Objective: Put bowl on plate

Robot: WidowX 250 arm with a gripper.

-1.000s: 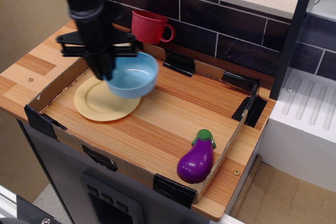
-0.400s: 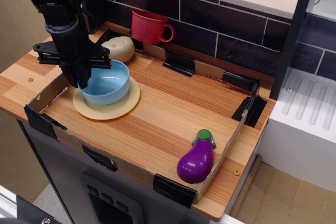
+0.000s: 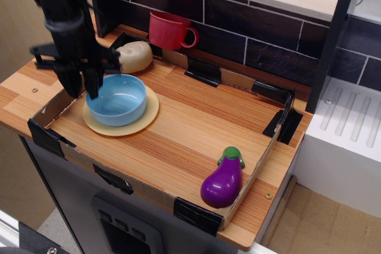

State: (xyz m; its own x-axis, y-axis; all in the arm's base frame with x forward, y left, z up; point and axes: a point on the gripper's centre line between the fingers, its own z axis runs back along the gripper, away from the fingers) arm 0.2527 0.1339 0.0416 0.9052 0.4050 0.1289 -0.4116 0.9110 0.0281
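The light-blue bowl (image 3: 119,100) sits upright on the pale yellow plate (image 3: 146,115) at the left end of the cardboard-edged wooden tray. The plate's rim shows around the bowl on its front and right sides. My black gripper (image 3: 84,89) hangs over the bowl's left rim with its two fingers apart. One finger (image 3: 94,87) is at the rim's inner side and the other stands just outside it. The gripper looks open and holds nothing.
A red mug (image 3: 169,29) stands at the back by the dark tile wall. A beige rounded object (image 3: 136,56) lies behind the bowl. A purple eggplant (image 3: 222,181) lies at the tray's front right corner. A low cardboard wall (image 3: 56,102) runs beside the gripper.
The bowl came down from the air onto the plate and shifted left with the gripper. The fingers, earlier pinched on the bowl's rim, have spread.
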